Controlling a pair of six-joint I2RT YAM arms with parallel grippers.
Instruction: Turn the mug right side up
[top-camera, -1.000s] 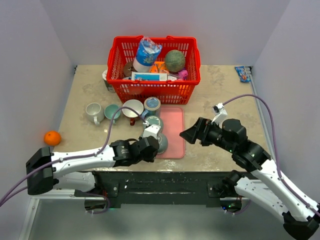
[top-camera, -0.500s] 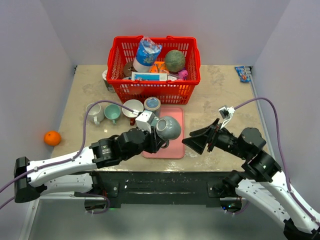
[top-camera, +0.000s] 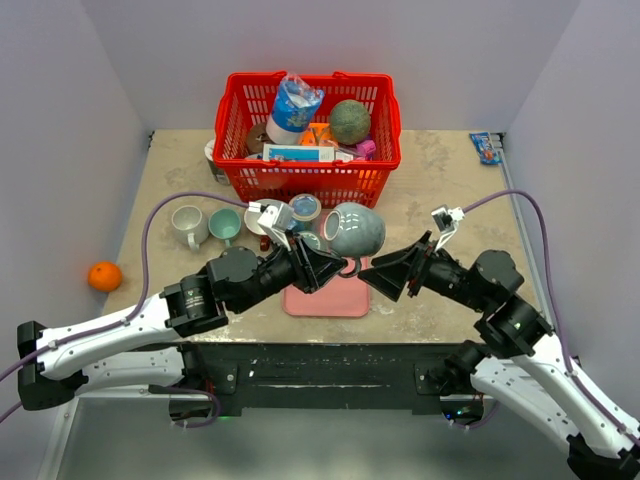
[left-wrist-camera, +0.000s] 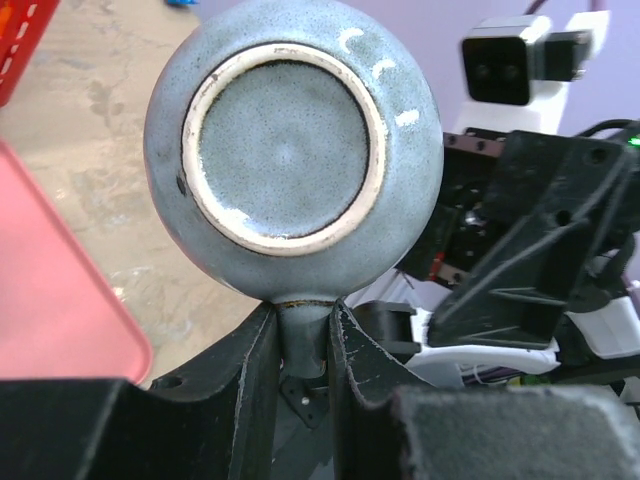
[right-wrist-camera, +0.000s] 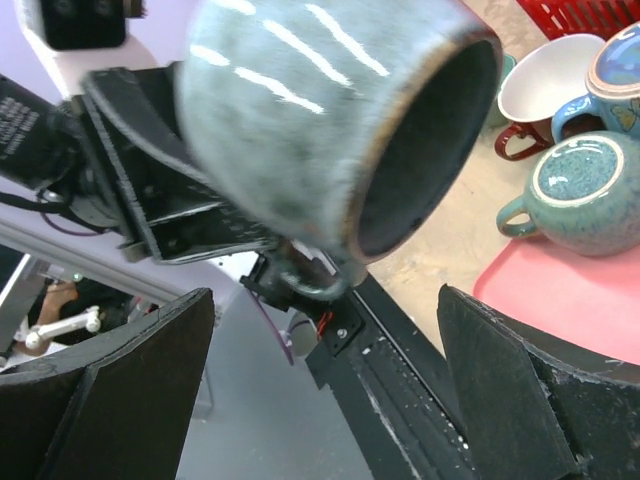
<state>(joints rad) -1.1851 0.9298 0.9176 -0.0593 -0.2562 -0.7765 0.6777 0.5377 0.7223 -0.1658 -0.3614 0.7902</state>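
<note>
My left gripper (top-camera: 338, 266) is shut on the handle of a blue-grey glazed mug (top-camera: 355, 229) and holds it in the air above the pink tray (top-camera: 345, 296). The mug lies on its side, its mouth turned to the left. In the left wrist view its round unglazed base (left-wrist-camera: 285, 140) faces the camera and my fingers (left-wrist-camera: 250, 380) pinch the handle. My right gripper (top-camera: 385, 276) is open and empty, just right of and below the mug. In the right wrist view the mug (right-wrist-camera: 320, 120) hangs above my spread jaws, its dark opening showing.
A red basket (top-camera: 308, 180) full of items stands at the back. Several mugs (top-camera: 225, 224) stand left of the tray, with a teal one (right-wrist-camera: 580, 190) and a white-and-red one (right-wrist-camera: 545, 85) in the right wrist view. An orange (top-camera: 104, 275) lies far left. A blue packet (top-camera: 486, 147) lies back right.
My left gripper lifted the mug off the tray and carried it up and right, tipping it onto its side. My right gripper rose a little, open.
</note>
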